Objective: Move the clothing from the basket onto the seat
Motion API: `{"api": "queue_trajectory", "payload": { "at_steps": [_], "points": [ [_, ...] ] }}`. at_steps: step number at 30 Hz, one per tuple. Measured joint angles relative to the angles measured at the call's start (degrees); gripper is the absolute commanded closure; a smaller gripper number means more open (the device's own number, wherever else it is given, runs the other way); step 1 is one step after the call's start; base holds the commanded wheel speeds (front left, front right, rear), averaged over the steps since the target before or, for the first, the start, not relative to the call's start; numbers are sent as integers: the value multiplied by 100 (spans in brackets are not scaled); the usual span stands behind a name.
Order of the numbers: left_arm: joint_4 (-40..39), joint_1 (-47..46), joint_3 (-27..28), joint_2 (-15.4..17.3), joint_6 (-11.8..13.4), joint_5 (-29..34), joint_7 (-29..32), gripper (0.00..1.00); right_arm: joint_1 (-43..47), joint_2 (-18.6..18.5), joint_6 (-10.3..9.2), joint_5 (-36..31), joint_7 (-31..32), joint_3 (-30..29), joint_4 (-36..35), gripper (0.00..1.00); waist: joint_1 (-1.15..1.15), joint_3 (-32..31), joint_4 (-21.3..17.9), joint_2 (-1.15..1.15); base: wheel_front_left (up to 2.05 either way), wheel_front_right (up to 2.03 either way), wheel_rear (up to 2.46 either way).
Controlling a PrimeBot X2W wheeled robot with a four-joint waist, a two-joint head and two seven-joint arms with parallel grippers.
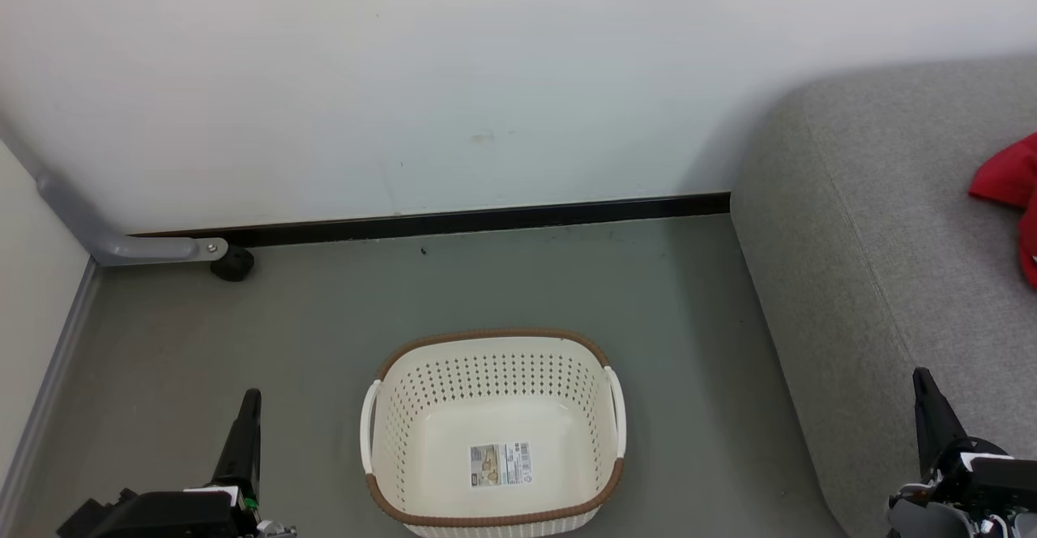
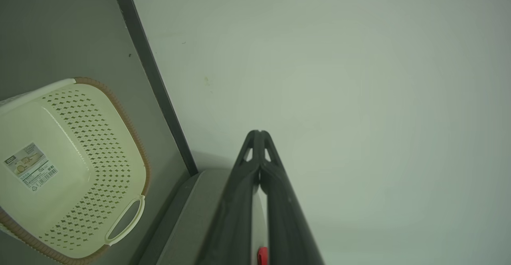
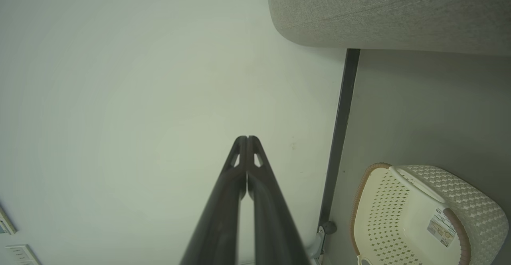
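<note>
Floor (image 1: 324,343): grey, below a plain white wall (image 1: 405,76); black wheel (image 1: 233,264) at 10 o'clock, nothing in the way.
Sofa (image 1: 851,238): 3 o'clock, carrying the clothing.
Basket (image 1: 494,333): 6 o'clock, only its label (image 1: 501,464) inside.
Clothing (image 1: 1009,185): red, on the sofa.
Progress: apparently finished.
Left jaws: together, empty, 7 o'clock.
Right jaws: together, empty, 5 o'clock.
</note>
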Motion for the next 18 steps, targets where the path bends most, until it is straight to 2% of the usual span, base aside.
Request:
{"api": "queue_trajectory", "payload": {
  "at_steps": [18],
  "points": [
    [-9, 0, 3, 0, 0, -2, 0, 100, -23, 7, 1, 2, -1, -7, 0, 100, 0, 0, 0, 0, 0, 0, 0]
  ]
}}
